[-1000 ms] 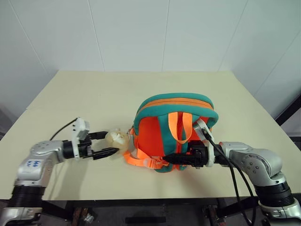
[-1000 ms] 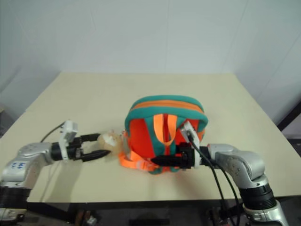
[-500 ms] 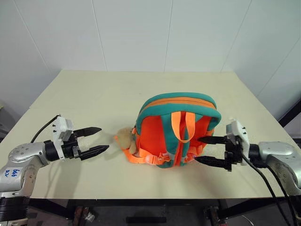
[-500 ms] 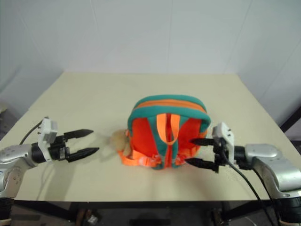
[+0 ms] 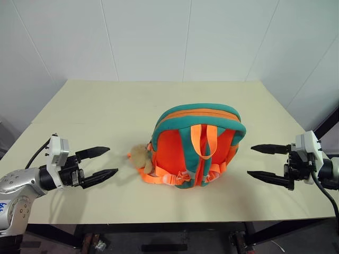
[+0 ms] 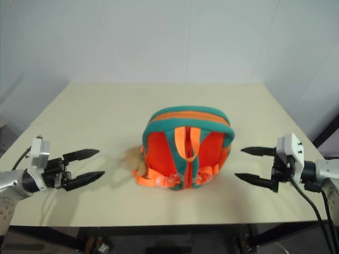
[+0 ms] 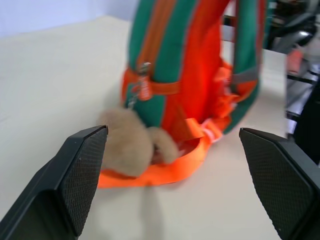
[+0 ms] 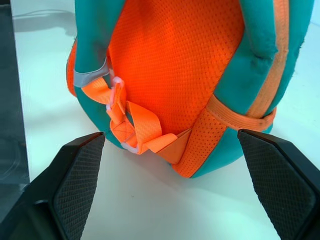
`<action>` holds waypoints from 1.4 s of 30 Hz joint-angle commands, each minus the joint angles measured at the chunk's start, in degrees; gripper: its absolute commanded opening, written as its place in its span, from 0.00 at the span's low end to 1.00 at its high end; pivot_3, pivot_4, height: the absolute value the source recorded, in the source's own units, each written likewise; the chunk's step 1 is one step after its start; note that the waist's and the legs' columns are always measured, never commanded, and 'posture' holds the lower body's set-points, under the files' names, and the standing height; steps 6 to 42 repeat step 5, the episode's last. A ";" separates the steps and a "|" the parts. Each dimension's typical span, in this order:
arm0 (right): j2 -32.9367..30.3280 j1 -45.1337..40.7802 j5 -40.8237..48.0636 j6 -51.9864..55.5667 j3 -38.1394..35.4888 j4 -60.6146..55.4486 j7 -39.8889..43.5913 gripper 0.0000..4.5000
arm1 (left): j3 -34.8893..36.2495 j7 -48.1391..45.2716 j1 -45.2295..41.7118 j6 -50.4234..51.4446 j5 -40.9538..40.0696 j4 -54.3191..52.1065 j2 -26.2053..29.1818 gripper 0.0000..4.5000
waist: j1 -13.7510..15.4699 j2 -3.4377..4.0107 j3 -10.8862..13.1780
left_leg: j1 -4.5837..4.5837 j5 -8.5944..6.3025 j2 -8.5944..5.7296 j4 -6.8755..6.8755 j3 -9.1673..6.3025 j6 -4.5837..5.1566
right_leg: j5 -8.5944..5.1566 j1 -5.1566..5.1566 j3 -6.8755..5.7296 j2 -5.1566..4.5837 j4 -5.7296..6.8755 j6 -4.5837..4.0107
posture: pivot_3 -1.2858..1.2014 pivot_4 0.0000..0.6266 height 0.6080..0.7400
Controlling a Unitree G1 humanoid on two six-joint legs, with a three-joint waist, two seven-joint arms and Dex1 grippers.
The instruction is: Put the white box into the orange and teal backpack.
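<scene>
I see the table [image 5: 79, 106] running pale and wide under everything, and the backpack [image 5: 197, 145] standing upright near its middle, straps and orange back panel toward me, zip closed along the teal top. The box is not visible to me; I cannot tell where it is. My left arm [image 5: 24, 182] reaches in low from the near left corner, forearm roughly level, pointing forward and inward toward the bag. My right arm [image 5: 326, 169] comes in from the right edge the same way, aimed inward at the bag's side. The left gripper [image 5: 108, 162] stands well clear of the bag, its two black fingers spread wide and holding nothing — one finger above the other, tips aimed at the plush charm [image 5: 140, 155]. The right gripper [image 5: 253, 160] is likewise spread as wide as it goes, empty, with bare table between its tips and the bag. From the left wrist I see the charm lying on the table against the bag's lower corner, resting on a loop of orange webbing [image 7: 170, 167]. From the right wrist the webbing and buckle [image 8: 120, 107] hang at the bag's base, framed between the open fingers.
</scene>
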 commanded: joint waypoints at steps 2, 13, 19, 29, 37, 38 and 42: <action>-1.95 -0.22 0.55 0.21 0.44 -1.63 2.43 1.00 | 0.14 -1.91 -2.51 -2.46 0.05 1.16 1.50 1.00 | 0.05 0.00 0.00 | 0.00 0.00 0.00 -0.01 -0.01 0.00 | 0.00 0.00 0.00 0.00 0.00 0.00 | 0.52 0.24 1.00; -1.93 -0.03 0.50 0.21 0.34 -1.59 2.56 1.00 | -0.26 -3.08 -3.27 -2.27 -0.15 1.58 2.18 1.00 | 0.05 0.00 0.00 | -0.01 -0.01 0.00 0.00 0.00 0.01 | 0.01 0.00 0.00 0.00 -0.01 0.01 | 0.52 0.24 1.00; -1.93 -0.03 0.50 0.21 0.34 -1.59 2.56 1.00 | -0.26 -3.08 -3.27 -2.27 -0.15 1.58 2.18 1.00 | 0.05 0.00 0.00 | -0.01 -0.01 0.00 0.00 0.00 0.01 | 0.01 0.00 0.00 0.00 -0.01 0.01 | 0.52 0.24 1.00; -1.93 -0.03 0.50 0.21 0.34 -1.59 2.56 1.00 | -0.26 -3.08 -3.27 -2.27 -0.15 1.58 2.18 1.00 | 0.05 0.00 0.00 | -0.01 -0.01 0.00 0.00 0.00 0.01 | 0.01 0.00 0.00 0.00 -0.01 0.01 | 0.52 0.24 1.00; -1.93 -0.03 0.50 0.21 0.34 -1.59 2.56 1.00 | -0.26 -3.08 -3.27 -2.27 -0.15 1.58 2.18 1.00 | 0.05 0.00 0.00 | -0.01 -0.01 0.00 0.00 0.00 0.01 | 0.01 0.00 0.00 0.00 -0.01 0.01 | 0.52 0.24 1.00; -1.93 -0.03 0.50 0.21 0.34 -1.59 2.56 1.00 | -0.26 -3.08 -3.27 -2.27 -0.15 1.58 2.18 1.00 | 0.05 0.00 0.00 | -0.01 -0.01 0.00 0.00 0.00 0.01 | 0.01 0.00 0.00 0.00 -0.01 0.01 | 0.52 0.24 1.00; -1.93 -0.03 0.50 0.21 0.34 -1.59 2.56 1.00 | -0.26 -3.08 -3.27 -2.27 -0.15 1.58 2.18 1.00 | 0.05 0.00 0.00 | -0.01 -0.01 0.00 0.00 0.00 0.01 | 0.01 0.00 0.00 0.00 -0.01 0.01 | 0.52 0.24 1.00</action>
